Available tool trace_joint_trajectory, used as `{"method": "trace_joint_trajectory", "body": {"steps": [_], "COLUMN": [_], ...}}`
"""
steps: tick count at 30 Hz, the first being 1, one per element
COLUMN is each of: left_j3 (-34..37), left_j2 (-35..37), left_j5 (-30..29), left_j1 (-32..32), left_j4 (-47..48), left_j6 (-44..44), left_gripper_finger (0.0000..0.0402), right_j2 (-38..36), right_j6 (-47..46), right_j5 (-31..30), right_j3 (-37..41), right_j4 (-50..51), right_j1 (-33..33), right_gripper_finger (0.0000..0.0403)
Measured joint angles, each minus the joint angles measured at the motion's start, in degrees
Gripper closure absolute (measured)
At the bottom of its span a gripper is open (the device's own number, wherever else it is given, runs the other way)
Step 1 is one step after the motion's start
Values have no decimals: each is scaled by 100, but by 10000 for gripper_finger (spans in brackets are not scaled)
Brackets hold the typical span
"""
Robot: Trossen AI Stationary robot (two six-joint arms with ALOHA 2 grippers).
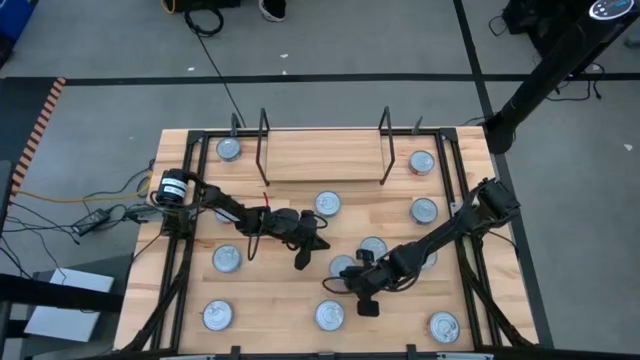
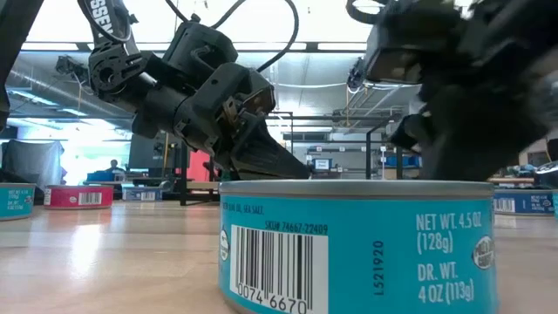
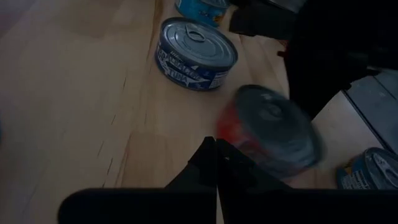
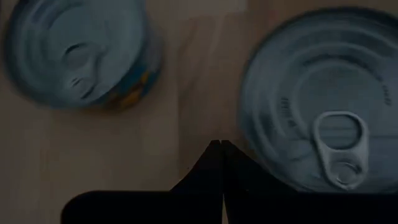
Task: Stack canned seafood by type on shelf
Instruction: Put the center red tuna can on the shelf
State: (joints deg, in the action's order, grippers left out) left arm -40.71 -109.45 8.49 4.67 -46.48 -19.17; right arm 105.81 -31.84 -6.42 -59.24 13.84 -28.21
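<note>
Round tins with silver lids lie scattered over the wooden table. The shelf, a light board between black wire uprights, stands at the far middle with nothing on it. My left gripper is shut, low over the table's middle. In the left wrist view its tips sit just beside a red-sided tin, with a blue tin beyond. My right gripper is shut and points steeply down. In the right wrist view its tips hang over bare wood between two tins. My left gripper's shut fingertips come slanting down right beside the red-sided tin's wall. I cannot tell whether they touch it. The tin stands tilted on the table.
More tins stand at the far left, far right, right and along the near edge. A teal tin fills the low view's front. Black frame rails run along the table's sides.
</note>
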Motion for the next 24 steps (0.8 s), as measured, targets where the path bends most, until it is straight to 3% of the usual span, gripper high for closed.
{"method": "trace_joint_trajectory", "body": {"steps": [7,14,24], "left_j3": [-269,-662,-793], "left_j2": [-561,-811,-914], "left_j5": [-48,-634,-245], "left_j1": [9,33,68], "left_j4": [-100,-251,-54], "left_j6": [47,10,82], "left_gripper_finger": [401,401,401], "right_j2": [1,-1,-19], "right_j6": [53,48,110], "right_j5": [1,5,5], "right_j3": [2,3,4], "right_j4": [-151,-161,-154], "right_j1": [150,186,310], "right_gripper_finger": [398,398,398]}}
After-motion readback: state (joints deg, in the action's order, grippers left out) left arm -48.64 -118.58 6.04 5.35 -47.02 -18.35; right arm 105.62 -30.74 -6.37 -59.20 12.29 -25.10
